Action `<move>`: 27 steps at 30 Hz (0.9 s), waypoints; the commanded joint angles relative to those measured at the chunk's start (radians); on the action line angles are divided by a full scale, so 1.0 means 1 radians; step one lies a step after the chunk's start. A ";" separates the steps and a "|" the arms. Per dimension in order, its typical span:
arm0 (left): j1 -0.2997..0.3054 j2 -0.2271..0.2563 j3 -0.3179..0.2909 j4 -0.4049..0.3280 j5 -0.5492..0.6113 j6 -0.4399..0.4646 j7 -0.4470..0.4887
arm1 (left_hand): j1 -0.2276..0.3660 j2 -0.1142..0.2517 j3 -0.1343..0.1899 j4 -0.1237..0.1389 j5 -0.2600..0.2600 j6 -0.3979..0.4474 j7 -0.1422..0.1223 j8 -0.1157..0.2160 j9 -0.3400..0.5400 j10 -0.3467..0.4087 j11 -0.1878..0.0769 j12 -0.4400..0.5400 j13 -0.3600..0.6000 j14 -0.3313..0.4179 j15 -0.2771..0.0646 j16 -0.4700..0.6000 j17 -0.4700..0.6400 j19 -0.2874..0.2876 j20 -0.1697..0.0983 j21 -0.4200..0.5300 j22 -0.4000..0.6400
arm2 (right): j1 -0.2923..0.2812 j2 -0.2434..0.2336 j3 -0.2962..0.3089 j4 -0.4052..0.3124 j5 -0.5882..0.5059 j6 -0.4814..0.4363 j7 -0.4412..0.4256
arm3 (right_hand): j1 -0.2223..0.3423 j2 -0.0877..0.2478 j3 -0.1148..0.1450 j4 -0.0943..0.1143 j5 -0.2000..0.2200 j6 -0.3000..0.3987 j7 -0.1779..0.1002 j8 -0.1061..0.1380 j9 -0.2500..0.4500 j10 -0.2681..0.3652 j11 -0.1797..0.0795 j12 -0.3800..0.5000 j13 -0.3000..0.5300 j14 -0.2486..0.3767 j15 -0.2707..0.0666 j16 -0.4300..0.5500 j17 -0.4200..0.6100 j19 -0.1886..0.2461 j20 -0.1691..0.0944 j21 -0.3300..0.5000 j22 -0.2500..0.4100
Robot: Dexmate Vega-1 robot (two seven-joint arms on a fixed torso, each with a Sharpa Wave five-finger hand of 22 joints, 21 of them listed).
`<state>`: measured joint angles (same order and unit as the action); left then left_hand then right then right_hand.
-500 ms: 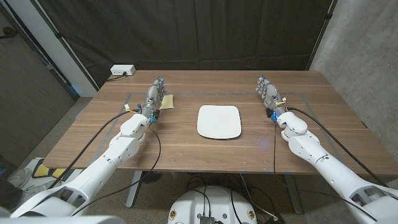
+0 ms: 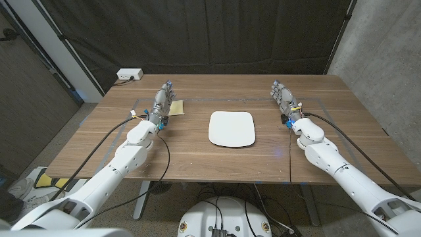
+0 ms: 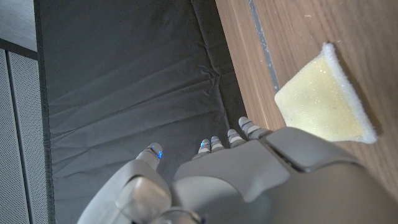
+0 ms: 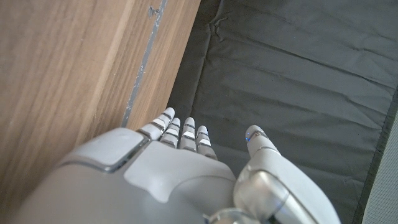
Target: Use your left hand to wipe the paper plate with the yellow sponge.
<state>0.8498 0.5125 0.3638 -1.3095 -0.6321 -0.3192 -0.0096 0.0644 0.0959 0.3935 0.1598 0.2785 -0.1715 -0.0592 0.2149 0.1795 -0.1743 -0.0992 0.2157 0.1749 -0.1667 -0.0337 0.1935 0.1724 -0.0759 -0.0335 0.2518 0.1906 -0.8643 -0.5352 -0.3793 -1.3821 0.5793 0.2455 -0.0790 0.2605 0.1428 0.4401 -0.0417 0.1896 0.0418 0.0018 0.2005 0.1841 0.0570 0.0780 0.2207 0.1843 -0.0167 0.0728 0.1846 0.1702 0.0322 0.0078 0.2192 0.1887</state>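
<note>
Dark curtain behind, wooden table (image 2: pixel 197 158) in front, taped outline on top. No brand or writing legible anywhere.

Left hand (image 2: pixel 162 104): fingers (image 3: pixel 214 144) straight, slightly apart, holding nothing, pointing twd far edge. Just beside it on plate side: yellow sponge (image 2: pixel 177 106), flat on wood, squarish w/ white fabric edging, so no clear long axis; one corner aimed away from robot in wrist view. Can't tell if touching hand.

Right hand (image 2: pixel 284 99): fingers (image 4: pixel 180 132) extended, slightly spread, empty, also aimed at far edge.

Paper plate (image 2: pixel 231 128) mid-table between hands, white rounded rectangle, no clear long axis, well apart from both.

White box (image 2: pixel 129 74) w/ cable at far left corner.
</note>
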 commanded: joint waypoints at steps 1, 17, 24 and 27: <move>0.003 -0.009 -0.005 -0.003 0.008 -0.015 0.020 | 0.023 0.042 0.006 -0.016 0.003 -0.080 -0.017 0.012 0.002 -0.014 -0.001 0.010 0.004 -0.033 -0.022 0.006 0.002 0.027 -0.038 0.013 -0.002 | -0.018 -0.068 -0.030 -0.175 -0.115 -0.229 -0.188 | 0.020 0.003 0.007 -0.013 0.008 0.042 -0.004 0.012 0.001 0.036 0.003 0.016 0.002 0.027 0.006 0.008 0.002 0.016 0.009 0.005 0.003; 0.008 0.004 0.000 -0.029 0.024 -0.012 0.025 | 0.052 0.037 0.015 -0.031 -0.001 -0.039 -0.032 0.017 0.003 0.024 0.015 0.010 0.005 -0.004 -0.014 0.001 0.002 0.050 -0.026 0.018 -0.002 | 0.019 -0.119 -0.105 -0.393 -0.224 -0.649 -0.348 | 0.049 0.036 0.024 -0.019 0.017 0.122 -0.021 0.023 0.002 0.126 -0.010 0.039 0.001 0.098 -0.011 0.018 0.005 0.062 -0.011 0.019 0.005; 0.009 0.008 0.002 -0.036 0.028 -0.013 0.019 | 0.059 0.035 0.017 -0.034 -0.004 -0.034 -0.033 0.015 0.003 0.029 0.016 0.006 0.005 -0.002 -0.013 -0.003 0.003 0.052 -0.024 0.017 -0.002 | 0.049 -0.128 -0.150 -0.462 -0.272 -0.817 -0.381 | 0.057 0.039 0.029 -0.020 0.020 0.139 -0.022 0.024 0.002 0.137 -0.014 0.040 0.001 0.110 -0.016 0.019 0.005 0.068 -0.012 0.020 0.006; 0.011 0.011 0.004 -0.041 0.029 -0.012 0.016 | 0.061 0.034 0.017 -0.034 -0.004 -0.031 -0.034 0.015 0.004 0.032 0.017 0.006 0.006 -0.001 -0.014 -0.003 0.003 0.053 -0.024 0.017 -0.002 | 0.058 -0.128 -0.167 -0.487 -0.292 -0.878 -0.396 | 0.062 0.041 0.032 -0.020 0.021 0.146 -0.025 0.024 0.002 0.144 -0.015 0.041 0.000 0.118 -0.020 0.020 0.005 0.072 -0.014 0.021 0.006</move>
<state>0.8564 0.5149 0.3617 -1.3350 -0.6097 -0.3327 0.0146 0.1251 0.1124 0.4073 0.1293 0.2785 -0.1749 -0.0879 0.2258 0.1793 -0.1469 -0.0821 0.2233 0.1747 -0.1666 -0.0337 0.1934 0.1721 -0.0268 -0.0337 0.2629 0.1860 -0.8395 -0.6484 -0.4897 -1.7648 0.3732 -0.3468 -0.3928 0.3093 0.1782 0.4652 -0.0607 0.2051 0.1740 -0.0236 0.2188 0.1839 0.1881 0.0639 0.2552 0.1813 0.0884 0.0564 0.1969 0.1700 0.0945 -0.0054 0.2345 0.1934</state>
